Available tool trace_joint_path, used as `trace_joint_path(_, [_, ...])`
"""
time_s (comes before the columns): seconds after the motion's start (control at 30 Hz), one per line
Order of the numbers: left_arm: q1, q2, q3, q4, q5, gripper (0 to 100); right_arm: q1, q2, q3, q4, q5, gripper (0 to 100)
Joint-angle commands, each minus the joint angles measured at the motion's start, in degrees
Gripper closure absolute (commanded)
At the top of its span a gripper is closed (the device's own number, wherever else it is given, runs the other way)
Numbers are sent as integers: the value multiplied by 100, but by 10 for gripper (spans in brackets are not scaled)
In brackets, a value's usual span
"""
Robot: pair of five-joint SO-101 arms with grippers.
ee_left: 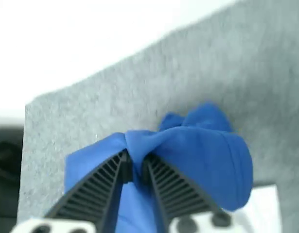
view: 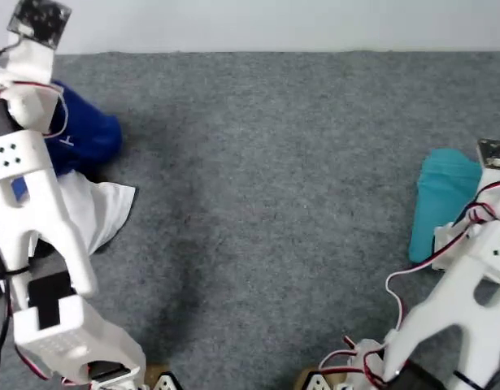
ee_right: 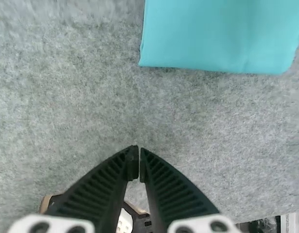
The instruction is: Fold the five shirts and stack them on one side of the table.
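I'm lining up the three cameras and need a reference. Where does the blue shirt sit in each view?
High view: the blue shirt lies at the far left edge, partly under the left arm, with a white shirt next to it.
Left wrist view: centre of the picture, bunched cloth pinched in the left gripper.
Right wrist view: this camera faces the teal shirt on the table's opposite side.
Shared landmark: the grey mat.

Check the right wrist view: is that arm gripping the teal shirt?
No, its jaws are shut on nothing over the grey mat; the teal shirt lies apart.
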Motion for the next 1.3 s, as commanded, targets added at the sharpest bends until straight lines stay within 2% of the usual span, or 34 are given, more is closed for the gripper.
trace_joint_path(0.0, [519,-545,-391,9,624,988,-57,-286,-53,215,-62,990])
trace_joint_path(0.23, [2084,-1037,-778,-9,1266,987,-57,-338,-53,215,-62,990])
trace_joint_path(0.4, [3464,-1240,-752,26,1301,987,-48,-347,-53,215,-53,990])
trace_joint_path(0.5, [4255,-1257,-752,255,1266,987,-40,-347,-53,215,-44,990])
trace_joint_path(0.6, [4721,-1204,-716,721,1257,987,-40,-347,-53,215,-35,990])
trace_joint_path(0.73, [4791,-985,-356,1459,1240,987,-40,-347,-53,215,-35,990])
trace_joint_path(0.83, [4527,-738,330,1890,958,987,-57,-347,-53,215,-26,990])
trace_joint_path(1.13, [3323,-475,2545,1820,-79,987,-66,-295,-53,207,-26,990])
trace_joint_path(1.27, [3015,-510,3020,1688,-246,987,-224,-295,-53,207,-26,990])
